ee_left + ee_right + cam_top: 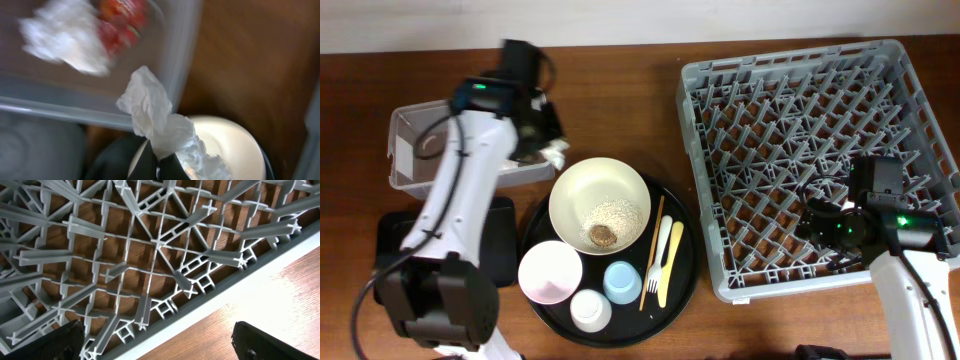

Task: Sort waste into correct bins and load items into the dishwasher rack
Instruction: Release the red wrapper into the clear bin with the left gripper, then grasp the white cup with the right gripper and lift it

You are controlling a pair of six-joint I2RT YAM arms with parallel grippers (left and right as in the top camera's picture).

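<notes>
My left gripper [548,143] is shut on a crumpled white tissue [558,153], held between the clear tub [396,135] and the cream bowl [600,192]. In the left wrist view the jaws [161,167] pinch the tissue [152,110] above the bowl [237,145]; the tub [60,110] holds another tissue [65,37] and the red wrapper [117,22]. Rice [618,213] and a brown bit [602,235] lie in the bowl. My right gripper [828,226] is open and empty over the grey rack [800,60], near its front rim [165,345].
The round black tray [685,265] carries the pink bowl [551,271], white cup [590,308], blue cup [622,282], chopstick [653,252] and plastic cutlery [666,262]. The flat black tray [390,235] lies front left, partly under my left arm.
</notes>
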